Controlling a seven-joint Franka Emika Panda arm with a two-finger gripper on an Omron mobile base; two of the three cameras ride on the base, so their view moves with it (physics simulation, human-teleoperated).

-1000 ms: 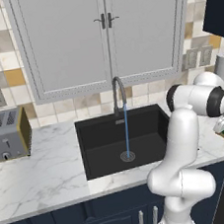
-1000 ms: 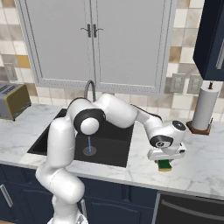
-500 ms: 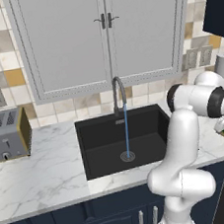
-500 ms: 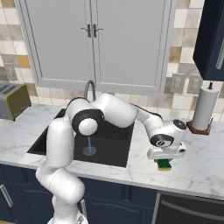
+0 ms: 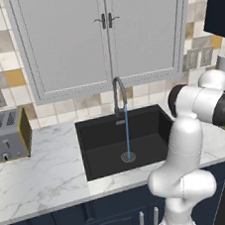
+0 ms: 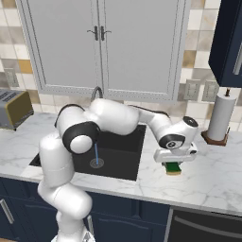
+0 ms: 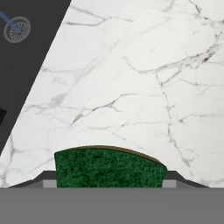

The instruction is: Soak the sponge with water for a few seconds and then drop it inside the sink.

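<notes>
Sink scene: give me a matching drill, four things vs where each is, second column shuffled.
Things:
1. sponge
2. water
3. toaster
4. paper towel roll

Places:
A. far left end of the counter
B. above the marble right of the sink, held in the gripper
C. by the wall at the right end of the counter
D. falling from the faucet to the drain

Pairs: 1-B, 2-D, 3-A, 4-C

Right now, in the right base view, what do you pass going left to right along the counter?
Toaster → sink with the water running → sponge in the gripper → paper towel roll.
</notes>
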